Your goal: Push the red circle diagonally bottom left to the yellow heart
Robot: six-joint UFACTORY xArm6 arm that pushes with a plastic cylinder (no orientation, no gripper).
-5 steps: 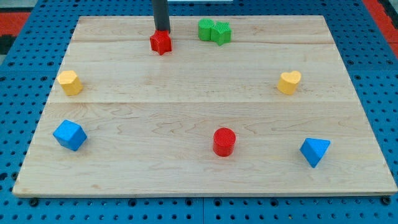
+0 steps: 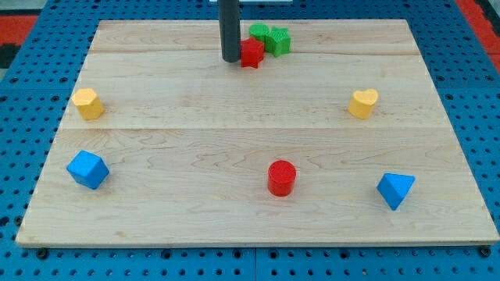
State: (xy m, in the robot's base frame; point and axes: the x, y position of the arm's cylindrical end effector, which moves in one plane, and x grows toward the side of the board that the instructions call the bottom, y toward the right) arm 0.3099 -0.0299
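Note:
The red circle [image 2: 281,177] stands on the wooden board, below the board's middle and a little to the right. The yellow heart [image 2: 363,103] lies at the view's right, above and right of the red circle. My tip [image 2: 230,59] is near the view's top, touching the left side of a red star-shaped block [image 2: 251,53]. The tip is far above the red circle and far left of the yellow heart.
Two green blocks [image 2: 270,37] sit together just right of the red star, touching it. A yellow block [image 2: 87,103] lies at the left, a blue block [image 2: 87,169] at the lower left, a blue triangular block [image 2: 394,190] at the lower right. The board's edge [image 2: 250,242] runs along the bottom.
My tip moved right and slightly down. The red star slid right, up against the green blocks. The other blocks stayed put.

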